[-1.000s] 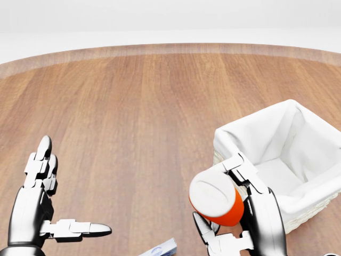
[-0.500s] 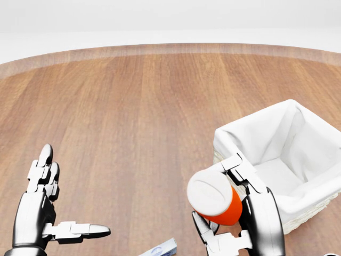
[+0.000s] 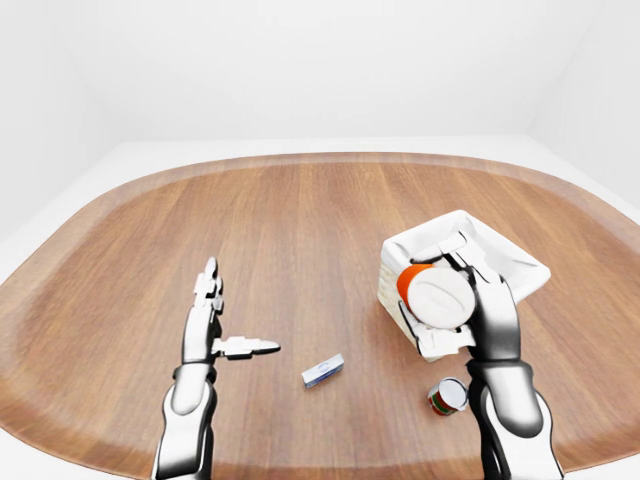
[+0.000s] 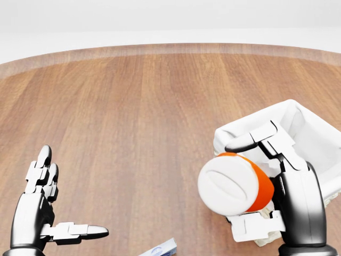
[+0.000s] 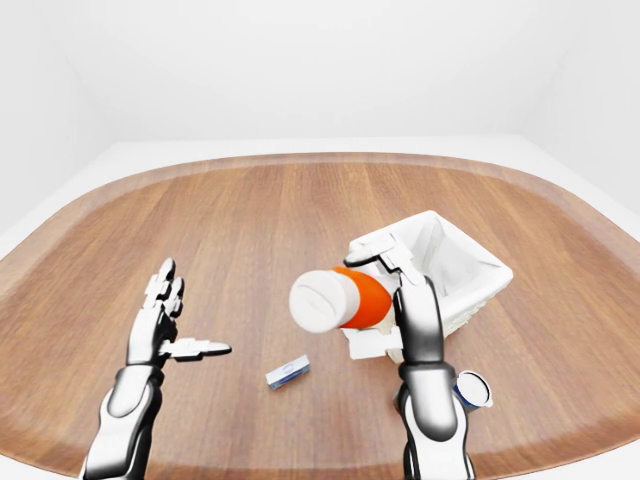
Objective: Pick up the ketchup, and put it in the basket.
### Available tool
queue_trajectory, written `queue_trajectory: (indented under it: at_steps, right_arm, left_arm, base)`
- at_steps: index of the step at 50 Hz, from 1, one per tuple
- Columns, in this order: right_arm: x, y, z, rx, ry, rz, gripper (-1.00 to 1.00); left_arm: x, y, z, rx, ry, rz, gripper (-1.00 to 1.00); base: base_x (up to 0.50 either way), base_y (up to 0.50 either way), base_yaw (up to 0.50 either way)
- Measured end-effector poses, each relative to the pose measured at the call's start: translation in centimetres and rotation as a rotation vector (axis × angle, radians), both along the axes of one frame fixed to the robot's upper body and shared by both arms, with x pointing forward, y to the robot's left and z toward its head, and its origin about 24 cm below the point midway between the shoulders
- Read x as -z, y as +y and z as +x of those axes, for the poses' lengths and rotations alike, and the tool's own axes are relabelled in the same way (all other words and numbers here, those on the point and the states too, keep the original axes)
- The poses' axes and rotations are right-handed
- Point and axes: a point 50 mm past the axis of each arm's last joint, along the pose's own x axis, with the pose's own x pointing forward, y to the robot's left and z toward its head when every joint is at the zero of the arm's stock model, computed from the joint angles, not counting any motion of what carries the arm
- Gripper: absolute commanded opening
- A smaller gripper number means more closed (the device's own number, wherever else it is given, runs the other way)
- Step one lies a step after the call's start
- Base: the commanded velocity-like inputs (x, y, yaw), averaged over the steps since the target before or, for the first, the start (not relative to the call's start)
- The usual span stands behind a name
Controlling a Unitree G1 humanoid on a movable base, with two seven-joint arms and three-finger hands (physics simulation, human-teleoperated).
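The ketchup is an orange-red bottle with a broad white cap, lying tilted with its cap toward the camera. My right hand is shut round it, holding it in the air just at the near left corner of the basket, a wicker basket with a white cloth liner at the head view's right. In the right-eye view the ketchup hangs left of the basket. My left hand stands open and empty at the head view's lower left, over the wooden table.
A small white and blue box lies on the table between my hands. A small can with a red and green label lies by my right forearm. The table's rounded edge curves across the top of the left-eye view.
My right hand has lifted the ketchup and carried it right toward the basket, so the bottle looks larger. The left hand has sunk slightly lower.
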Motion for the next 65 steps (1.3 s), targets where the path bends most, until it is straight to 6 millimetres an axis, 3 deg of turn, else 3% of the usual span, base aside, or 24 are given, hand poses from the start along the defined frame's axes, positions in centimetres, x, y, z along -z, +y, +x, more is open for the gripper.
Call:
queue_trajectory:
  at_steps: [18, 44, 65]
  right_arm:
    - [-1.3, -1.6, 2.1, 0.072, -0.049, -0.178, -1.0]
    - [1.7, -5.0, 9.2, 0.209, 0.159, -0.392, -1.0]
    - [1.4, -6.0, 11.7, 0.254, 0.201, -0.526, -1.0]
  left_arm:
    - [0.0, 0.0, -0.1, 0.004, 0.001, -0.001, 1.0]
    - [0.2, -0.2, 0.1, 0.01, 0.006, 0.004, 1.0]
    - [0.5, -0.2, 0.3, 0.01, 0.009, 0.006, 1.0]
  base:
    - [0.0, 0.0, 0.0]
    - [0.0, 0.0, 0.0]
    - [0.0, 0.0, 0.0]
